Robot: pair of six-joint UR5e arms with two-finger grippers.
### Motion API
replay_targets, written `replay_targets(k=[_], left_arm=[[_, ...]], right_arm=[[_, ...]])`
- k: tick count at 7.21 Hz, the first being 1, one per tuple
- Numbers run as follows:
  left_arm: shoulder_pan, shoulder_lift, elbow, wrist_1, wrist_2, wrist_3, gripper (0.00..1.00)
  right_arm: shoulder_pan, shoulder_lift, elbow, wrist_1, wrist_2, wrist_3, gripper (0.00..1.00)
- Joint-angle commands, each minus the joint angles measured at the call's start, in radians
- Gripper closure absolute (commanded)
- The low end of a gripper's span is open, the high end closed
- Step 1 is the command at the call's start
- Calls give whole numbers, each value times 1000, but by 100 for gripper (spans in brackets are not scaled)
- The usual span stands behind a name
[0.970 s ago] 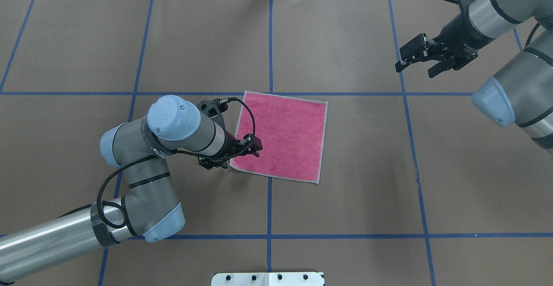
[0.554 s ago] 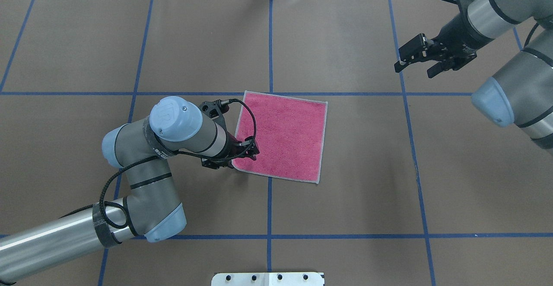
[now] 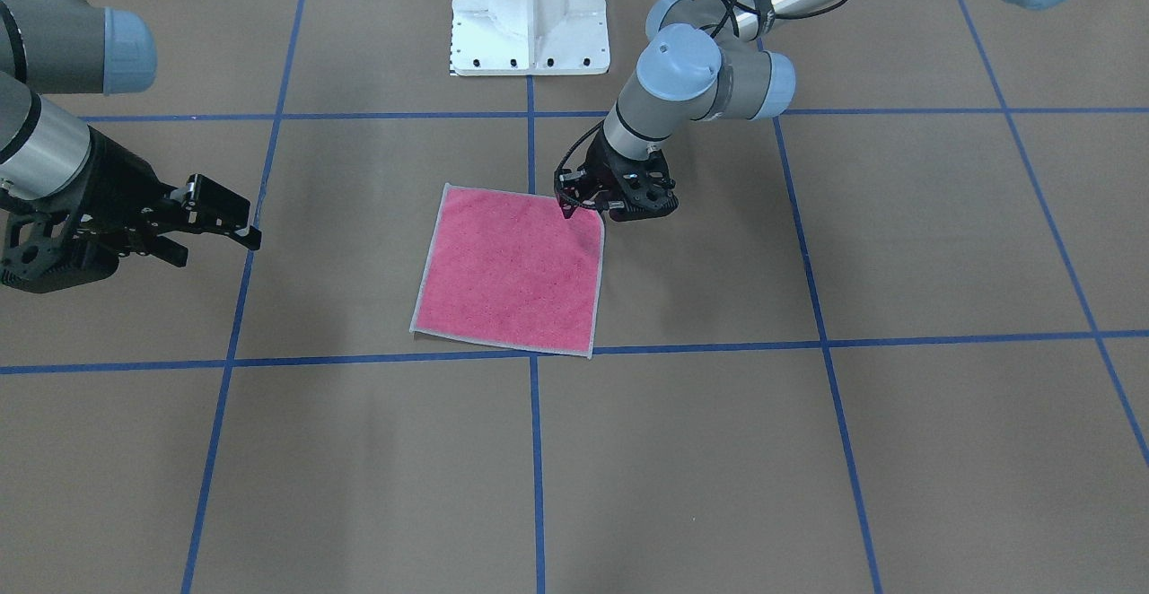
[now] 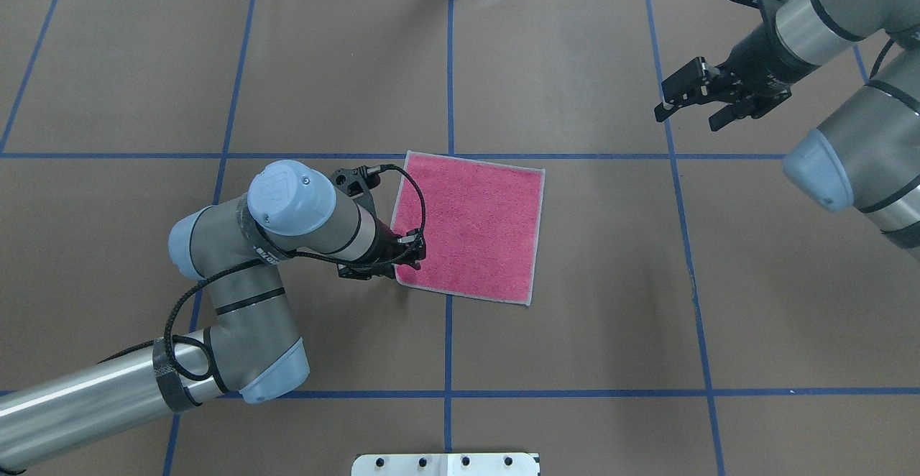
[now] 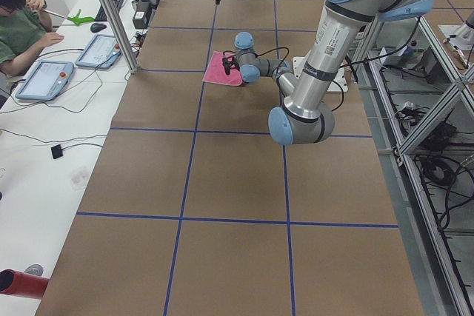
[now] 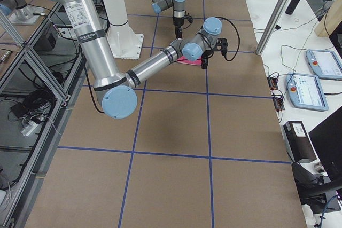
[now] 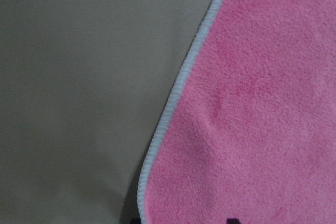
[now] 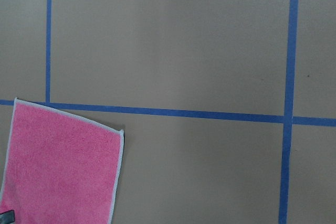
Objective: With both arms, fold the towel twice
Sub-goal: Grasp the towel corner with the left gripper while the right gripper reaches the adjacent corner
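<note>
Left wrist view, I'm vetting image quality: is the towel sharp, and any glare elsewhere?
Left wrist view: the towel fills the right of the frame, pile soft, border ribs readable, dim shadow beside its corner. Overhead view: bright streak on the left arm's silver tube. Right wrist view: even light, sharp tape lines.

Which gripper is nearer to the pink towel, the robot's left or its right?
Left. The left gripper is down on the towel's corner nearest the robot's left side; the right gripper hangs open well off beyond the towel's far right corner.
</note>
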Motion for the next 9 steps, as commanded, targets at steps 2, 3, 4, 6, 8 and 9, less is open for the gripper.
replay_targets(k=[2,3,4,6,8,9], left_arm=[[-1,0,-10,0,-1,-3,100],[-1,-3,-10,2,-1,-20,100],[-2,0,-11,0,-1,-27,100],[-17,0,-57,2,-2,-29,100],[-73,0,-95,14,-12,-44,100],[-80,0,-96,15,-12,-52,100]], right_arm=[[-38,0,2,0,0,46,0],[-49,0,4,0,-1,64,0],[-52,0,5,2,0,66,1],[-111,21,27,0,-7,169,1],[-243,64,27,2,-154,348,1],[-283,65,27,2,-190,394,0]])
